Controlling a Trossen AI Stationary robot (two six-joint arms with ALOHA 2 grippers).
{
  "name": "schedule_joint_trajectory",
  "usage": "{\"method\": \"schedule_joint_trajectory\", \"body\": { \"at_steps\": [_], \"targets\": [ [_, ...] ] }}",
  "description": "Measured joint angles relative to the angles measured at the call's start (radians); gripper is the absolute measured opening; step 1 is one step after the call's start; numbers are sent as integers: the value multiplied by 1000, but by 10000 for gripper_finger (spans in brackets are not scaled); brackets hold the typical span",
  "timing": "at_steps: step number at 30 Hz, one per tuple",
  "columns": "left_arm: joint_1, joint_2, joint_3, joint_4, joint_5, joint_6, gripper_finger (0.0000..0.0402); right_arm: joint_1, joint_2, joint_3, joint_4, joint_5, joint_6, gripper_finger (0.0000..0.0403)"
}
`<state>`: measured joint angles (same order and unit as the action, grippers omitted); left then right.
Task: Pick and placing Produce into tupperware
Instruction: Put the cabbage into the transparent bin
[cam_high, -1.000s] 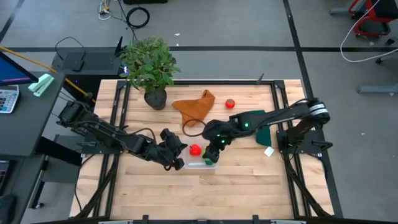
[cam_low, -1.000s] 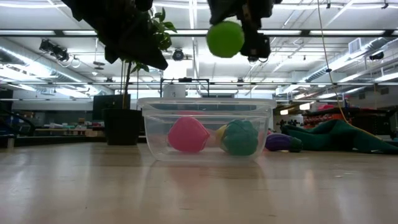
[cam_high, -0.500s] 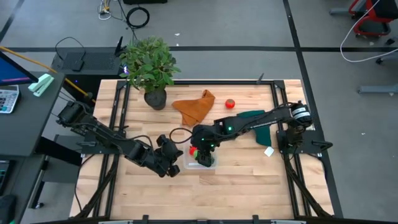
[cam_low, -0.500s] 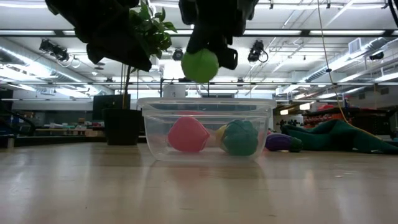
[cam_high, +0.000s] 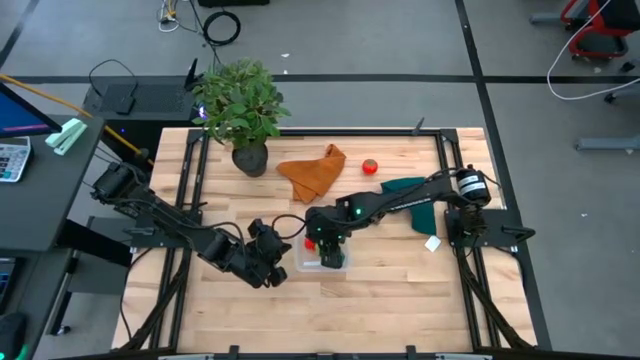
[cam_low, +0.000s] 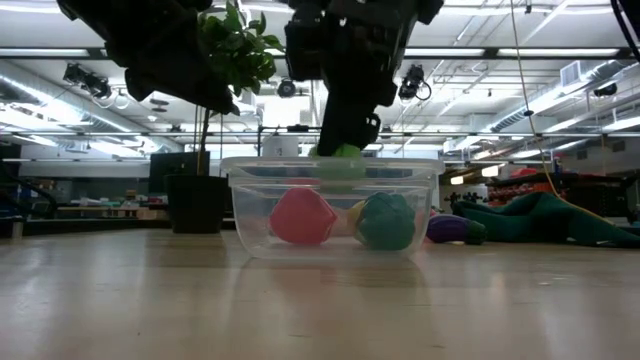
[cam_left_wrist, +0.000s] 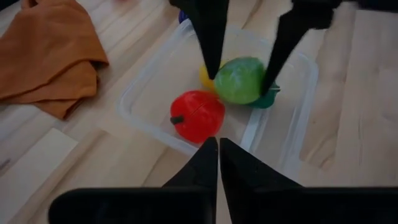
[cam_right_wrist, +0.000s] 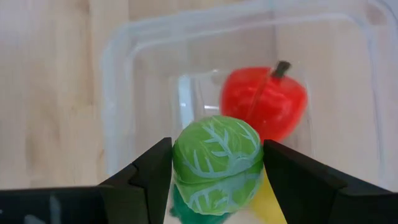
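The clear tupperware (cam_high: 322, 263) (cam_low: 330, 210) stands on the wooden table. Inside lie a red fruit (cam_left_wrist: 198, 116) (cam_right_wrist: 264, 102), a yellow piece (cam_left_wrist: 205, 76) and a dark green piece (cam_left_wrist: 270, 99). My right gripper (cam_high: 328, 245) (cam_right_wrist: 216, 171) hangs over the box, shut on a light green cabbage (cam_right_wrist: 216, 155) (cam_low: 340, 153) at rim height. My left gripper (cam_left_wrist: 217, 146) (cam_high: 272, 248) is shut on nothing, above the table just left of the box. A purple piece (cam_low: 450, 228) lies behind the box. Another red piece (cam_high: 370, 167) lies on the table farther back. My right gripper pinches the cabbage's two opposite sides (cam_left_wrist: 219, 79) between its two fingers (cam_right_wrist: 152, 168). The fingers come steeply from above, pointing down into the box. The cabbage is clear of the pieces below, its underside about level with the tupperware's rim (cam_low: 330, 165).
A potted plant (cam_high: 240, 105) stands at the far left. An orange cloth (cam_high: 315, 170) lies behind the box and a dark green cloth (cam_high: 415, 200) to the right under my right arm. A black cable loop (cam_high: 290, 215) lies near the box.
My right gripper has gone down and toward the table's left edge with the cabbage, rolling its wrist. The cabbage has sunk from well above the box's right side to rim height over its middle. My left gripper has drawn slightly toward the left edge, staying shut.
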<state>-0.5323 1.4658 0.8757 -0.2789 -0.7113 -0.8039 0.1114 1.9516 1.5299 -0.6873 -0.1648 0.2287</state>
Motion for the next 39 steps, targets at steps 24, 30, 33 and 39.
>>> {"method": "schedule_joint_trajectory", "body": {
  "at_steps": [24, 30, 33, 39],
  "targets": [
    [1, 0, 0, 21, -6, 4, 31, -4, 18, 0, -27, -28, 22, 202],
    [1, 0, 0, 22, -10, 5, 27, -4, 18, 0, -27, -28, 33, 202],
    [1, 0, 0, 23, -10, 5, 18, -4, 18, 0, -31, -28, 33, 202],
    [1, 0, 0, 31, -10, 5, 10, -9, 18, 0, -47, -24, 56, 202]
  ]
}}
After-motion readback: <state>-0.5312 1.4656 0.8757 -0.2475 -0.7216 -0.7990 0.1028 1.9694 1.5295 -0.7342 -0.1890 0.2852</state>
